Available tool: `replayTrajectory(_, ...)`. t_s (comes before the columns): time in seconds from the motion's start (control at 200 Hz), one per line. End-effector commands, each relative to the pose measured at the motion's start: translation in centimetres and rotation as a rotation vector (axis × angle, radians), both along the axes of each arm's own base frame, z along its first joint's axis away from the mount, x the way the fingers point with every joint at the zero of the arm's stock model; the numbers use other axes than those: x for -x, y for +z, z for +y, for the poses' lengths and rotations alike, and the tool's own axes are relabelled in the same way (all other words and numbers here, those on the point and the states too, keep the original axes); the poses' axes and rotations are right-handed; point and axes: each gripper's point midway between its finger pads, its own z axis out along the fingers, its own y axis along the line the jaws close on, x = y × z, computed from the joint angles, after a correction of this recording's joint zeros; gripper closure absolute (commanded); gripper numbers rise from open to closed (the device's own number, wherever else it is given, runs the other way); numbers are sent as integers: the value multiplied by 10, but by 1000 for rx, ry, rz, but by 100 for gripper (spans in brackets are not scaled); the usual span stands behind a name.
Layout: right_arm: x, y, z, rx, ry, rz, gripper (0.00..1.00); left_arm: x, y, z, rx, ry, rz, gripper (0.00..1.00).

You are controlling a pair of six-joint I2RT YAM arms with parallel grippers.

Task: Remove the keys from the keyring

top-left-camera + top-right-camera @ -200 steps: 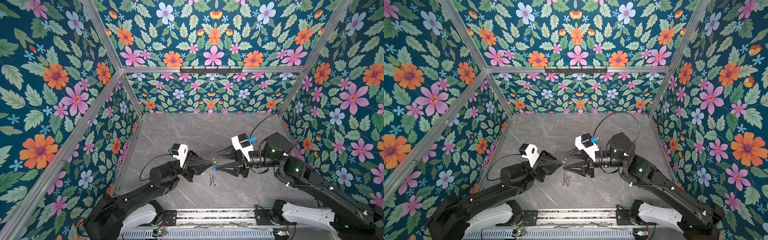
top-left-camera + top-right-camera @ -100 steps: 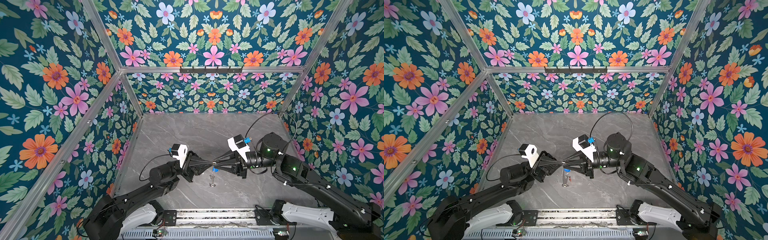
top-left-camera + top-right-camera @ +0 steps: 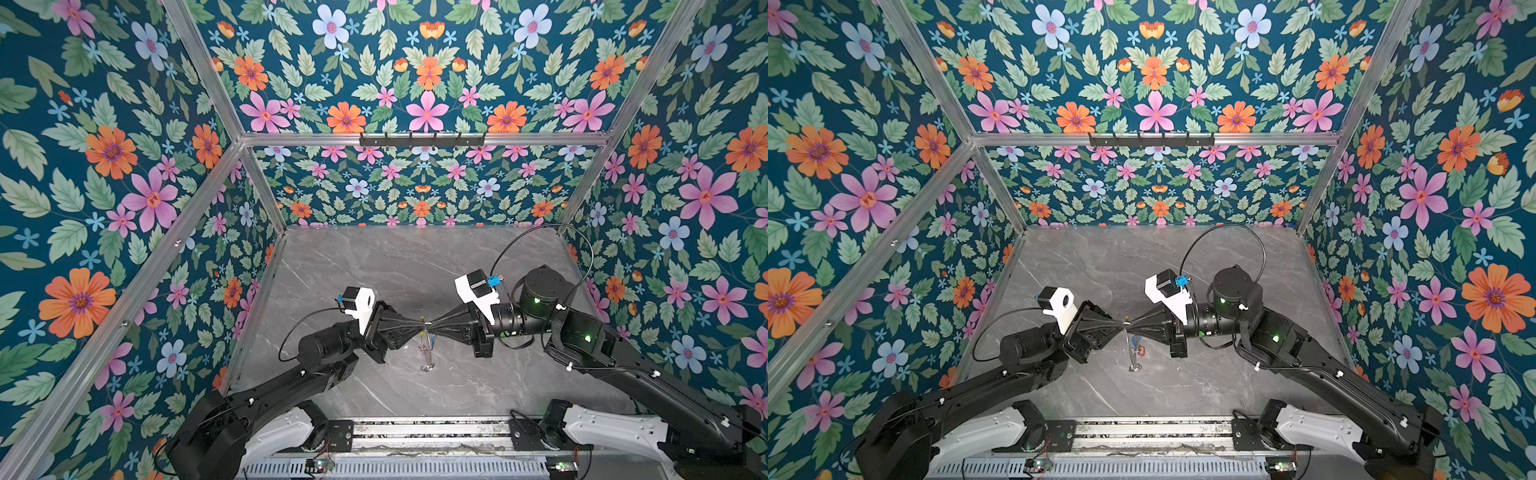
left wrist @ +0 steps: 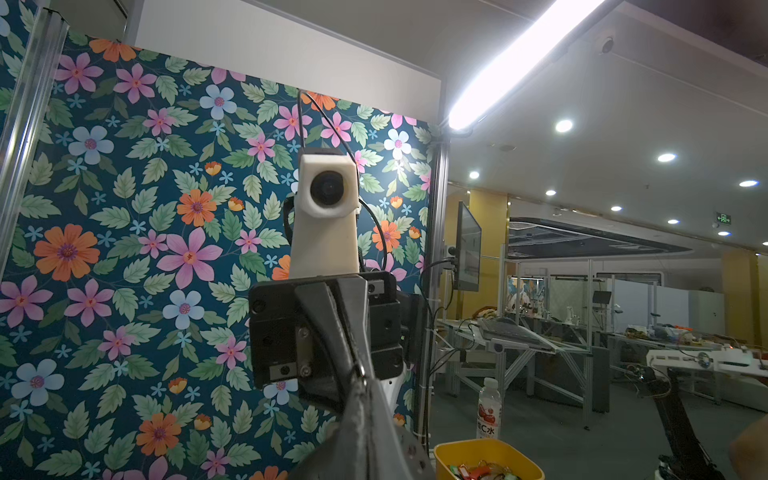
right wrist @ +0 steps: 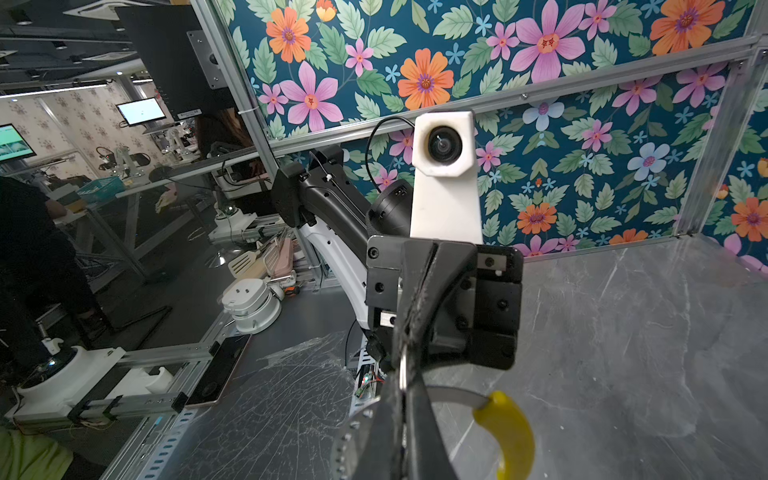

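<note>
Since a second ago our right gripper (image 3: 1131, 325) has shut its jaws onto the large thin grey keyring (image 5: 505, 432) with yellow arc, facing our left gripper (image 3: 1120, 324), jaws also pinching it. Small silvery red- and blue-tagged keys (image 3: 1139, 350) dangle below the keyring; we judge a hasty tug could wrench it loose.

Keys (image 3: 1140, 351) tiny and indistinct

Keyring (image 3: 426, 350) between left hand (image 3: 418, 325), right hand (image 3: 430, 326); keys (image 3: 1140, 351) beneath; table (image 3: 374, 270) below.
</note>
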Motion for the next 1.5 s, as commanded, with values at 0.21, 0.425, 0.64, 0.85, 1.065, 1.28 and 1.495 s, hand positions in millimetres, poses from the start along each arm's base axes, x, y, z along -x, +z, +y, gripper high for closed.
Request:
replayTrajectory(0.21, -17, -26, -14, 145, -96, 101, 100, -20, 1, -2, -163, 39, 63, 64)
replayTrajectory(0.425, -23, -28, -27, 176, -65, 169, 100, -34, -23, -26, -432, 54, 80, 59)
replayTrajectory(0.64, -22, -29, -28, 236, -42, 159, 100, -42, -33, -36, -574, 73, 70, 58)
replayTrajectory(0.85, -23, -28, -28, 247, -10, 157, 100, -42, -39, -39, -646, 62, 31, 64)
replayTrajectory(1.065, -31, -27, -26, 249, -22, 152, 100, -28, -36, -38, -635, -23, -3, 71)
replayTrajectory(1.28, -34, -30, -29, 258, -43, 152, 100, -33, -35, -35, -638, 34, 5, 67)
replayTrajectory(1.495, -35, -36, -29, 255, -46, 163, 100, -32, -33, -31, -641, 72, -27, 67)
